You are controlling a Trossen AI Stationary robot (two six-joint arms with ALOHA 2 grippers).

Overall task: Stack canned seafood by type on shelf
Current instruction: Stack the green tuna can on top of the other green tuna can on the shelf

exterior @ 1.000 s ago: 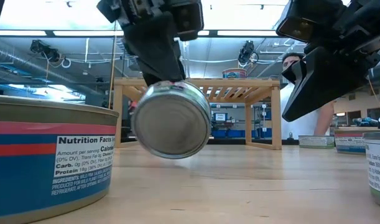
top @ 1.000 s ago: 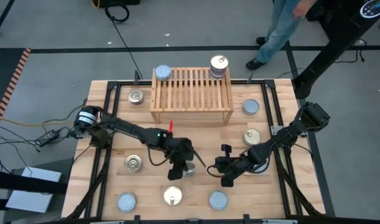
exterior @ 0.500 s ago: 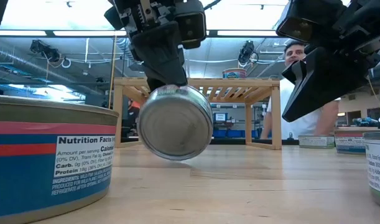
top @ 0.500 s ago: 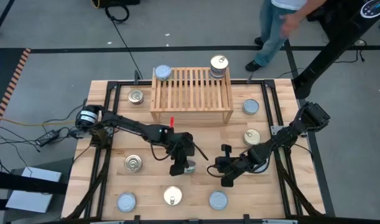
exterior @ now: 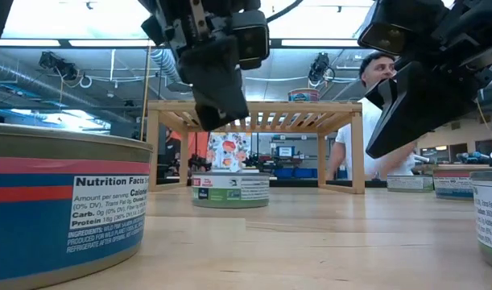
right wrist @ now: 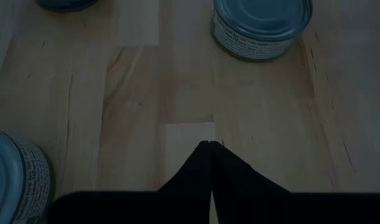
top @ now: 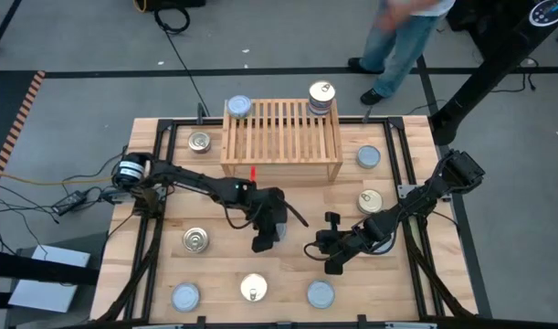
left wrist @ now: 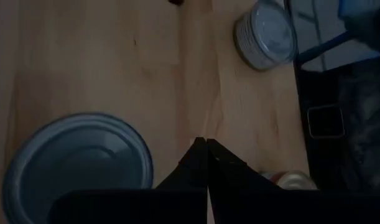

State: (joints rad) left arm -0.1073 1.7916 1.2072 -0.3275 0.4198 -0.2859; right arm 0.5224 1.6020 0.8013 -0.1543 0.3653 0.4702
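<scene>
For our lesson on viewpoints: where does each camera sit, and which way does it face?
High: overhead, looking down; both arms, shelf.
Low: table height, facing the shelf; arms hang in from above.
Left wrist: looks down past the shut left gripper at a tin.
Right wrist: looks down past the shut right gripper.
High and low share the shelf.

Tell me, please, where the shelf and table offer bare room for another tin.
The shelf's slatted top is bare between the silver-lidded tin and the stacked tins. The table is free between shelf front and arms. It is crowded around the shut left claw and right claw.
</scene>
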